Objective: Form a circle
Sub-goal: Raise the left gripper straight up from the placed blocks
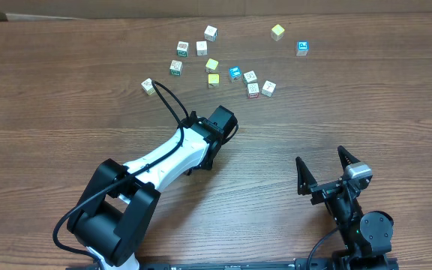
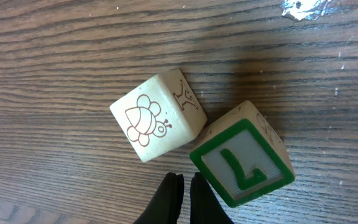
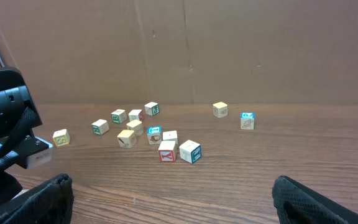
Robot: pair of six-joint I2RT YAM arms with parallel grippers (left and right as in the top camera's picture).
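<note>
Left gripper (image 2: 183,182) jaws pressed together, nothing held, bottom centre of left wrist frame. Just above the tips: bee cube (image 2: 157,115) touching green-framed cube (image 2: 244,155). Right gripper (image 1: 325,169) jaws spread wide, empty, lower right overhead. The circle (image 1: 202,48): loose group of whitish cubes, upper centre overhead, ring not closed. Yellow cube (image 1: 213,79) and blue cube (image 1: 235,73) just right of it.

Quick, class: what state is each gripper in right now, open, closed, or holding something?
Left gripper: closed, nothing between its fingers.
Right gripper: open, holding nothing.
</note>
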